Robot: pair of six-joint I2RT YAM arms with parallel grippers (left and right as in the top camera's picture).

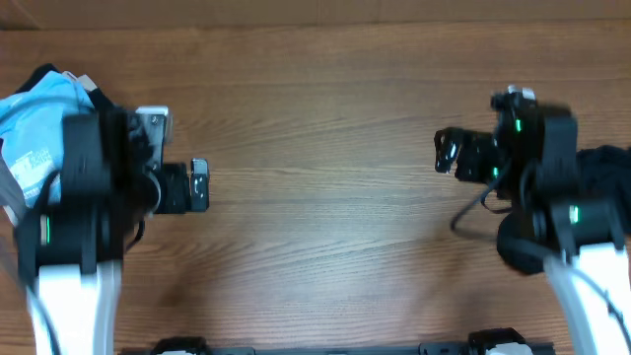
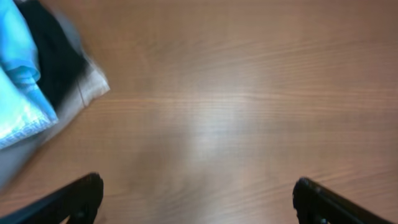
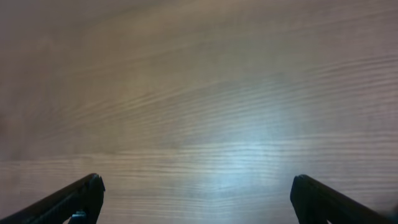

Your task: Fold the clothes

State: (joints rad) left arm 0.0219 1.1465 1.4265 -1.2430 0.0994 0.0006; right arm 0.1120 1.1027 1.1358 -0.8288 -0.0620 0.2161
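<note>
— Clothes [image 1: 39, 118]? Where, and lying which way?
— Far left of the worktop [image 1: 325, 148], beside the left arm [image 1: 74, 227]. Folded stack, light blue over black, grey and white; no clear long axis.
— Grips?
— Left end effector [image 2: 198, 190] and right end effector [image 3: 196, 186] both gape wide, holding nothing.

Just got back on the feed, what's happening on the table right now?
Nothing is being handled at this moment. The left gripper and the right gripper are both open and empty, hovering over bare wood of the table. A pile of folded clothes, including a light blue T-shirt, sits at the table's left edge by the left arm. What looks like a dark garment lies at the right edge by the right arm. Nothing is laid out for folding yet.
</note>
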